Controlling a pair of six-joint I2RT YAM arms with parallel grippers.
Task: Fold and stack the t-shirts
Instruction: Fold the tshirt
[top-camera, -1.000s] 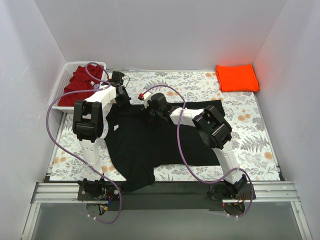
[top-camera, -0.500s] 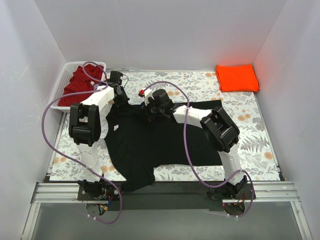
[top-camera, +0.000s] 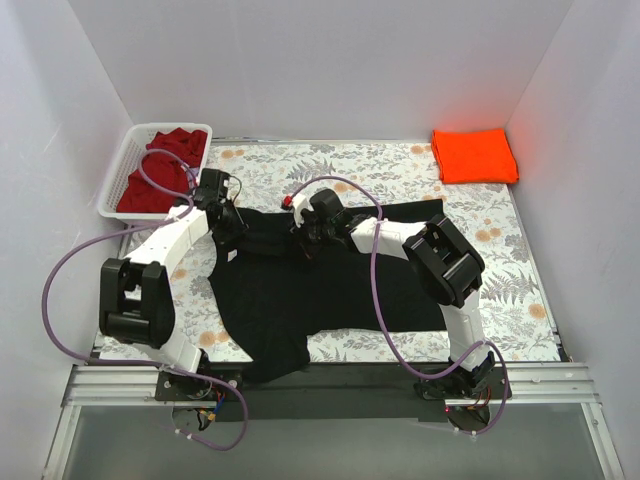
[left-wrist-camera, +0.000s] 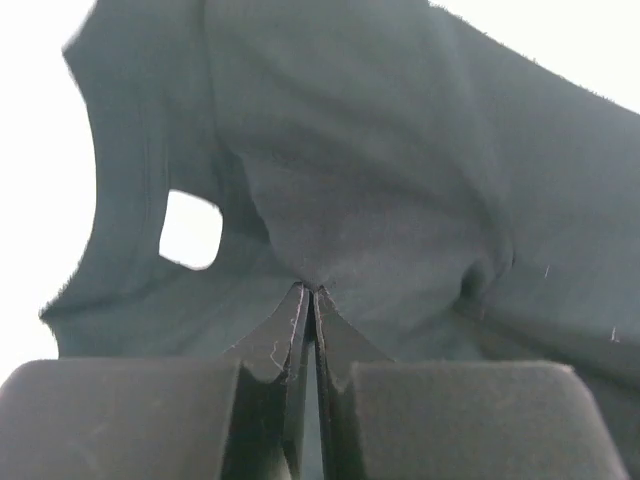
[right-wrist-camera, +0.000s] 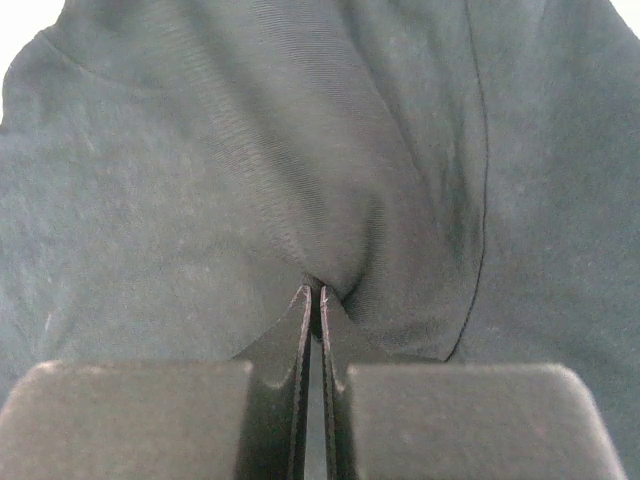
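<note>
Currently black t-shirt (top-camera: 300, 290) spread, rumpled; left pincer (left-wrist-camera: 308, 290), right pincer (right-wrist-camera: 312, 290) both pinching its cloth

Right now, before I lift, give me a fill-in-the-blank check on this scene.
The left gripper and right gripper each have jaws ____ on the black shirt.
The orange shirt lies folded at the table's far ____ corner.
The red shirt lies ____ the basket.
Missing: shut; right; in.

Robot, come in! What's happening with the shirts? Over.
Both jaws shut, pinching black shirt. Orange shirt folded, far right corner. Red shirt in basket. Nothing blocking.
</note>
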